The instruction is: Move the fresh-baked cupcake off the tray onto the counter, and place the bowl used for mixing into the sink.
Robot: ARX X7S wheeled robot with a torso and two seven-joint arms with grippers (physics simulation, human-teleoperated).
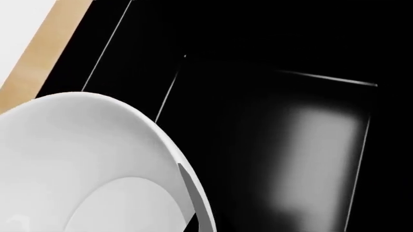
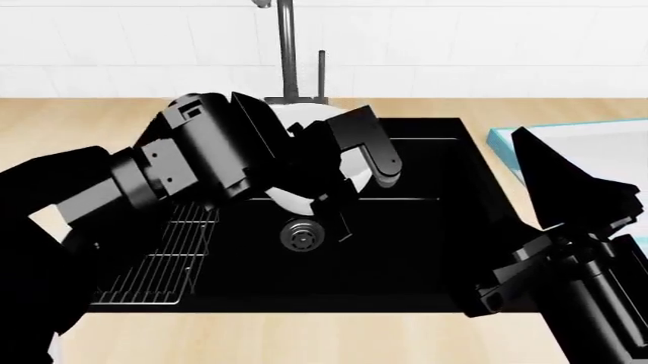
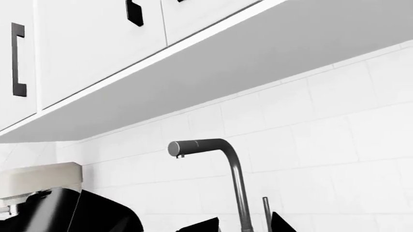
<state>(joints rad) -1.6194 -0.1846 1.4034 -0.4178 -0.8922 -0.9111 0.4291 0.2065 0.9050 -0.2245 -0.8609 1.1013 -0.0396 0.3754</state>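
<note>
Your left arm holds the bowl [image 2: 303, 163] over the sink [image 2: 426, 250].
Your left gripper [image 2: 344, 193] reaches across the basin, fingers clamped on the bowl's rim; your right gripper [image 2: 567, 193] is raised beside the tray [image 2: 506, 140], cupcake unseen; I cannot tell its jaws' state.

Kitchen, simulator render. Black recessed sink [image 2: 426, 250] with round steel drain [image 2: 300, 235] and wire rack [image 2: 162, 262] set in a pale wood-grain counter [image 2: 303, 337], tall steel tap [image 3: 223, 174] behind it. White tiled backsplash [image 3: 335, 140] and white wall cabinets [image 3: 84, 43] with black handles [image 3: 18, 58] above.
</note>
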